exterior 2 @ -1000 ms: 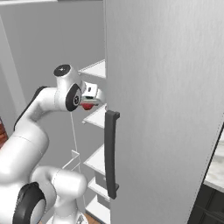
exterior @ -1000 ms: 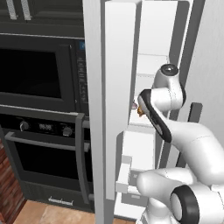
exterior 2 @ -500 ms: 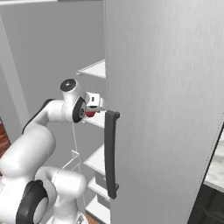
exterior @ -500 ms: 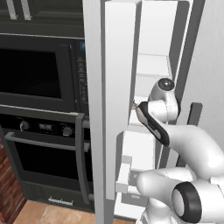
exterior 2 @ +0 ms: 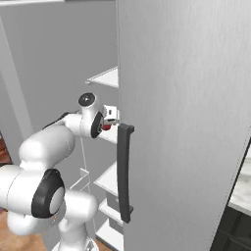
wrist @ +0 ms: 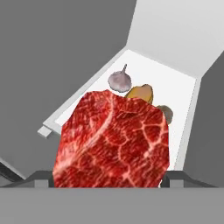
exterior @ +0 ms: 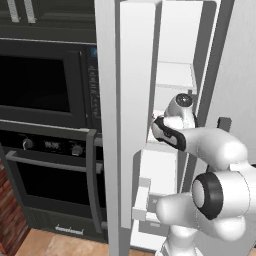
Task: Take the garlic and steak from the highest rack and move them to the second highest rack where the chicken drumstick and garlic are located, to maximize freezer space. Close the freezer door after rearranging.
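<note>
One steak (wrist: 113, 140) clamped in the pincer (exterior 2: 109, 119) at lower centre of the hand view, above the second highest rack (wrist: 183, 92), one chicken drumstick (wrist: 141, 92), two garlic bulbs (wrist: 119, 79) behind.

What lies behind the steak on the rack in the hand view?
Behind the steak on the white rack: a garlic bulb, the orange-brown drumstick partly covered, and a greyish lump, likely garlic. The rack beneath the steak is covered.

the steak (wrist: 113, 140) hangs over the near edge of the second highest rack (wrist: 183, 94). behind it on the rack lie a garlic bulb (wrist: 119, 79), the chicken drumstick (wrist: 140, 92) and another garlic bulb (wrist: 166, 113), toward the middle.
</note>
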